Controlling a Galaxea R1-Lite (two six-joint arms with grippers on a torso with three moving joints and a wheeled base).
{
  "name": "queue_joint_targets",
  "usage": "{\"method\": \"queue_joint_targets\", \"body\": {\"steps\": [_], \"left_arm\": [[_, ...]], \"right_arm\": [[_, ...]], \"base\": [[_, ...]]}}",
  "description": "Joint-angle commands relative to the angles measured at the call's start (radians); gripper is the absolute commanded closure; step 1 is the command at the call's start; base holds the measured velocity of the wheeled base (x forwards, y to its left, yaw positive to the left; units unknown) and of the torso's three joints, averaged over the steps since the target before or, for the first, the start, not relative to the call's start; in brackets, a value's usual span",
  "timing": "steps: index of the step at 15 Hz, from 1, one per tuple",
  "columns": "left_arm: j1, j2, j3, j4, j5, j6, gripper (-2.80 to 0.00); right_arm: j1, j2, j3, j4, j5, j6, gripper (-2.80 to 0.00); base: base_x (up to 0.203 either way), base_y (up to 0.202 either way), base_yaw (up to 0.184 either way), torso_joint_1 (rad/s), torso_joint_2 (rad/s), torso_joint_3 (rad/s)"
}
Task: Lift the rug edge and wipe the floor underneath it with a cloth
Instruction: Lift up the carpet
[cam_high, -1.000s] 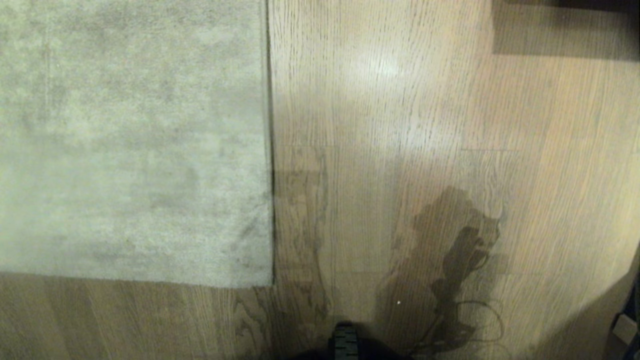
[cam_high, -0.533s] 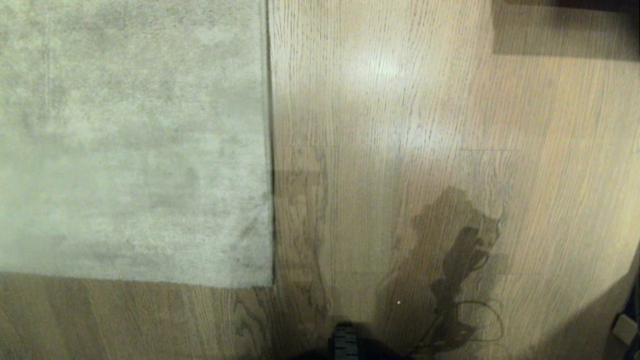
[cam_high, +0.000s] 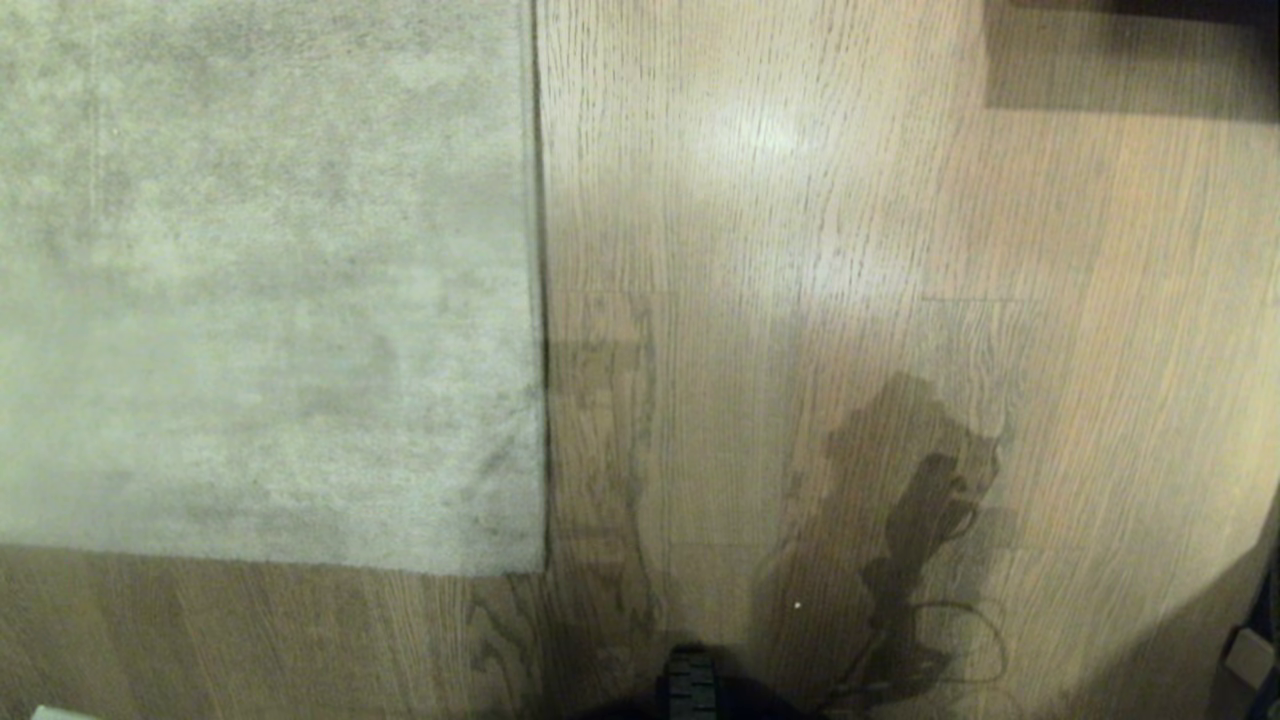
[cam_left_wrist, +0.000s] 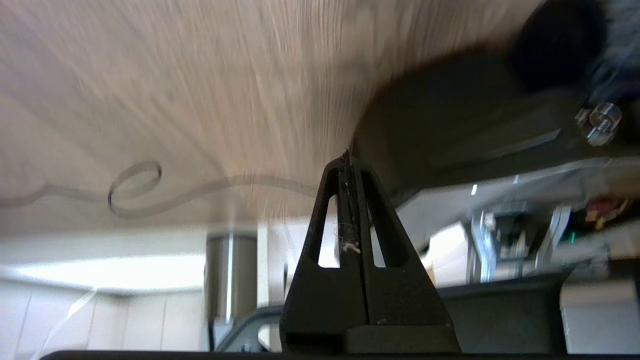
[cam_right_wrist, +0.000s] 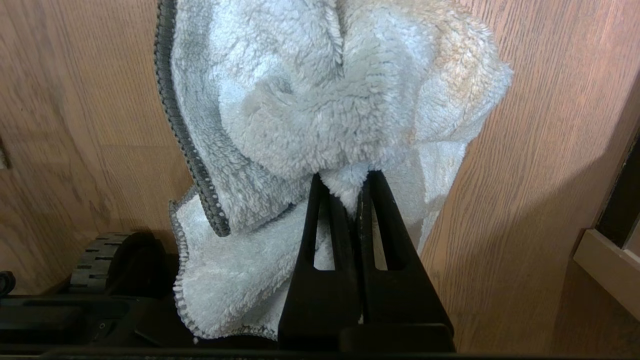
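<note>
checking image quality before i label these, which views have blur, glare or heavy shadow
Head view: a bright glare patch on the floor, and a dark shadow on the boards right of the rug. Left wrist view: the background is streaked with blur, while the shut left gripper stays sharp. Right wrist view: sharp, the cloth evenly lit.

So the floor (cam_high: 800, 250) is light oak-grain planks with a bit of sheen. Lying flat on it is a mottled grey-beige rug; the rug edge (cam_high: 538, 300) runs straight toward the robot, ends in 1 corner, and sits flush on the wood.
</note>
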Motion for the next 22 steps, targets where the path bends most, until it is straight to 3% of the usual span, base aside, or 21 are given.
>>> {"method": "queue_joint_targets", "body": {"steps": [1,9,11,18,22], "left_arm": [[0.005,0.112,0.001,0.002,0.001,-0.001,0.00],[-0.010,0.116,-0.003,0.000,0.001,0.008,0.00],[-0.007,0.138,-0.084,0.005,-0.002,0.050,0.00],[-0.018,0.496,-0.308,-0.004,0.011,0.169,0.00],[-0.063,0.683,-0.398,-0.005,0.056,0.188,0.00]], "right_arm": [[0.000,0.003,0.000,0.000,0.001,0.000,0.00],[0.000,0.001,0.000,0.000,-0.001,0.003,0.00],[0.000,0.001,0.000,0.000,0.001,0.003,0.00],[0.000,0.001,0.000,0.000,-0.001,0.003,0.00],[0.000,0.001,0.000,0.000,-0.001,0.003,0.00]], "base": [[0.000,0.000,0.000,0.000,0.00,0.000],[0.000,0.000,0.000,0.000,0.00,0.000],[0.000,0.000,0.000,0.000,0.00,0.000],[0.000,0.000,0.000,0.000,0.00,0.000],[0.000,0.000,0.000,0.000,0.00,0.000]]}}
